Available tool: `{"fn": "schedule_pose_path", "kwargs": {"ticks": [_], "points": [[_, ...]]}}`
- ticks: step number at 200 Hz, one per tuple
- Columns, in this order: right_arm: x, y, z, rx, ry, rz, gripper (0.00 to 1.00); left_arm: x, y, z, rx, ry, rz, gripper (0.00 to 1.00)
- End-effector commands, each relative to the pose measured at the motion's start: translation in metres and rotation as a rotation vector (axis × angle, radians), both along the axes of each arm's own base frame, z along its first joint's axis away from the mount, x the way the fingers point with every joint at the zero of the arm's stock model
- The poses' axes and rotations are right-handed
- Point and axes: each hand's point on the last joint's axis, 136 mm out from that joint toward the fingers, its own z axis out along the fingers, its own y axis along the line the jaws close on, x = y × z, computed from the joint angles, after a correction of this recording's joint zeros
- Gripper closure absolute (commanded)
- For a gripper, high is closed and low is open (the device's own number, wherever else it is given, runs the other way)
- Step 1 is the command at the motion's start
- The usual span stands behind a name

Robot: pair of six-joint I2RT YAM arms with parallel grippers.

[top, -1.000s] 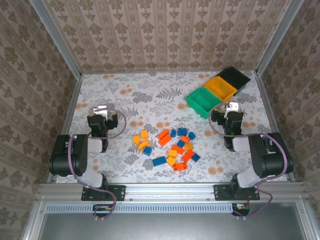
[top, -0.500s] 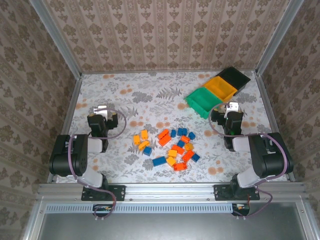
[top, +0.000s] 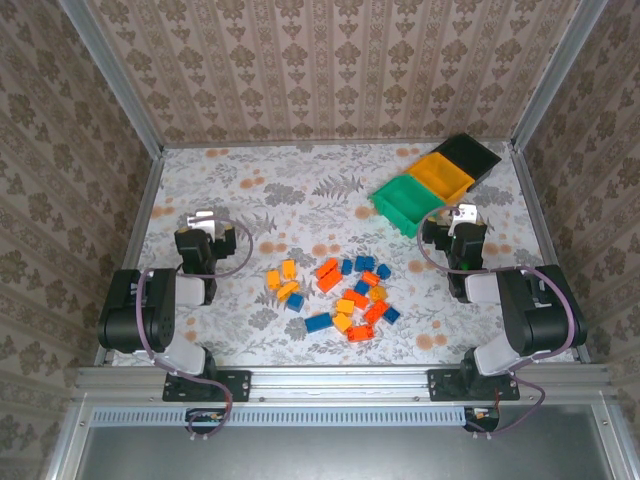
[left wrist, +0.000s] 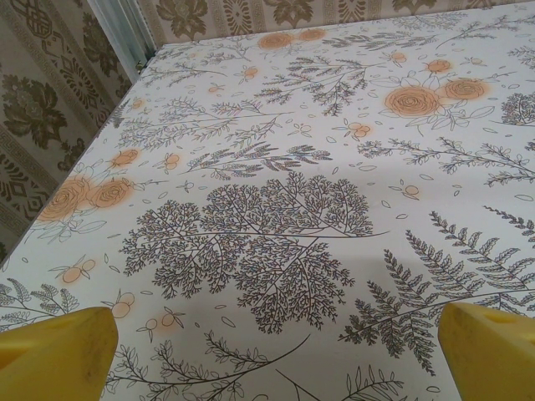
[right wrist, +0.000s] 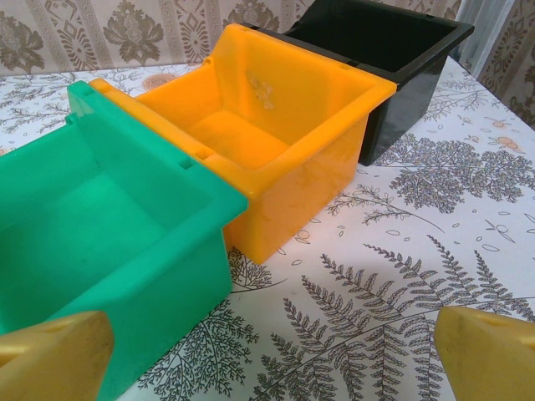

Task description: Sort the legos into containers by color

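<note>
Nothing moved — legos (top: 355, 298) lie as before; left end effector (left wrist: 272, 355) and right end effector (right wrist: 267, 355) spread wide — empty.

I'm standing at what is looking like a robotics lab booth dressed up as a home. Damask wallpaper (top: 330, 70) is covering three walls and a floral sheet (top: 300, 190) is lying over the table. Bare aluminium framing (top: 112, 75) is running up the corners, and two robot arms (top: 150, 310) are sitting bolted to a metal rail (top: 340, 382).
</note>
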Motion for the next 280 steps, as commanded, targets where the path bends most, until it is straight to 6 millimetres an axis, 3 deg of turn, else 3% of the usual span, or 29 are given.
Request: {"fn": "schedule_pose_path", "kwargs": {"ticks": [1,99,131,158,192,213,223,253,280], "points": [[0.002,0.002,0.004,-0.010,-0.016,0.015,0.00,0.008,0.000,0.012,-0.010,-0.037,-0.004,0.00],[0.003,0.002,0.004,0.022,-0.019,0.039,0.00,0.007,0.001,0.011,-0.013,-0.036,-0.005,0.00],[-0.016,-0.028,0.039,0.032,0.011,-0.164,0.00,-0.009,0.013,0.042,0.021,-0.097,0.101,0.00],[-0.021,-0.036,0.058,0.088,0.047,-0.241,0.00,-0.026,0.036,0.067,0.008,-0.152,0.252,0.00],[-0.030,-0.052,0.069,0.247,0.081,-0.447,0.00,-0.046,0.075,0.088,-0.234,-0.241,0.542,0.00],[-0.055,-0.058,0.059,0.490,0.117,-0.630,0.00,-0.058,0.091,0.079,-0.450,-0.202,0.693,0.00],[-0.048,-0.052,0.060,0.548,0.096,-0.569,0.00,-0.063,0.097,0.074,-0.557,-0.192,0.738,0.00],[-0.044,-0.043,0.062,0.596,0.048,-0.480,0.00,-0.054,0.087,0.078,-0.665,-0.206,0.603,0.00],[-0.043,-0.029,0.063,0.600,0.173,-0.429,0.00,-0.044,0.070,0.090,-0.666,-0.210,0.490,0.00]]}}
